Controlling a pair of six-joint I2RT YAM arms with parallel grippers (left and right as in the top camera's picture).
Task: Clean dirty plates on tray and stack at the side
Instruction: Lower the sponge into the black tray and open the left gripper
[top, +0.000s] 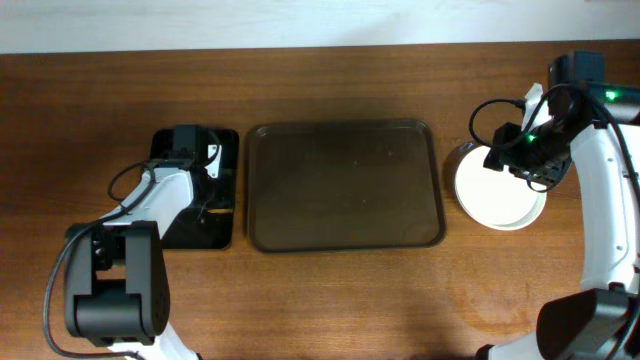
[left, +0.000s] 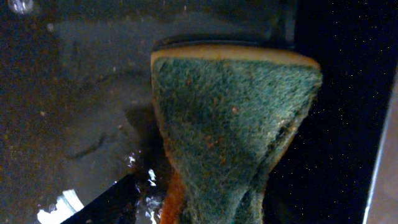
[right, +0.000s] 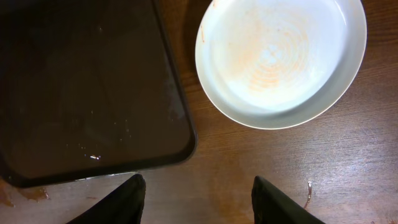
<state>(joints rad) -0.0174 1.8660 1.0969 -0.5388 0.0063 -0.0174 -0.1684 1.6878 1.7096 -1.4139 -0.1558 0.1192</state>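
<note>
Stacked plates (top: 497, 195) on tabletop (top: 350, 300), just right of brown tray (top: 345, 185); top one faintly orange-streaked. Above, right claw (right: 196, 198) spread wide, holding nothing. Left claw (top: 203, 165) open at green sponge (left: 230, 124) on black tray (top: 222, 232).

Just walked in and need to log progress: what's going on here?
The left gripper is open at a green sponge on the small black tray. The brown tray holds no plates; white plates sit stacked to its right, the top one faintly orange-streaked. The right gripper hovers open above them.
</note>
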